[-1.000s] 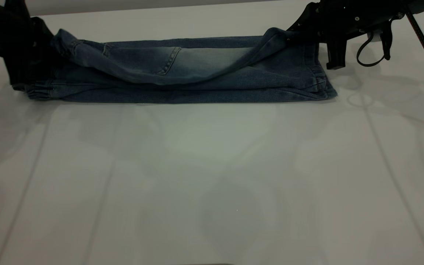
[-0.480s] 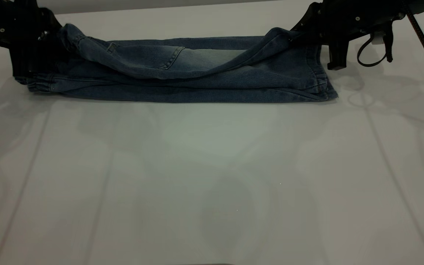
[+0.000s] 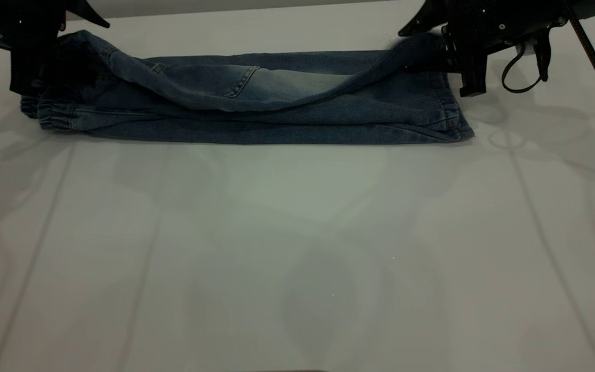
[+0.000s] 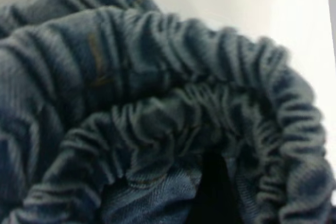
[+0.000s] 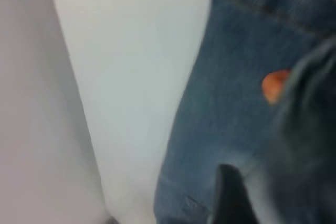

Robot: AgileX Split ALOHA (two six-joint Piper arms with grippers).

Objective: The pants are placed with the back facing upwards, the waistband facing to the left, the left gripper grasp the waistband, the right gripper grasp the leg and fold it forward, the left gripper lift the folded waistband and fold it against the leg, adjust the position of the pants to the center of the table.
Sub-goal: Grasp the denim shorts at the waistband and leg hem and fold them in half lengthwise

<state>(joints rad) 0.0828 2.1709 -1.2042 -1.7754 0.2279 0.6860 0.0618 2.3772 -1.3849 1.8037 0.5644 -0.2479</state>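
Note:
The blue denim pants (image 3: 256, 111) lie folded lengthwise across the far part of the white table (image 3: 297, 232). The gathered waistband (image 3: 52, 116) is at the left and the hems are at the right. The leg (image 3: 277, 85) with the pale patch is draped over the lower layer and sags in the middle. My left gripper (image 3: 78, 31) is at the waistband end, open, its upper finger raised off the cloth. The ruched waistband (image 4: 173, 108) fills the left wrist view. My right gripper (image 3: 416, 46) is at the hem end, open, with its upper finger lifted above the leg's edge. A dark finger (image 5: 231, 198) shows over denim (image 5: 220, 93).
A black cable loop (image 3: 522, 72) hangs under the right arm, just past the hems. A small orange print patch (image 5: 273, 85) shows on the denim in the right wrist view. The wide white tabletop stretches from the pants to the near edge.
Both grippers have spread their fingers. The leg's hem end is still raised at the right. The left gripper has risen and shifted back, and the waistband end has moved back a little.

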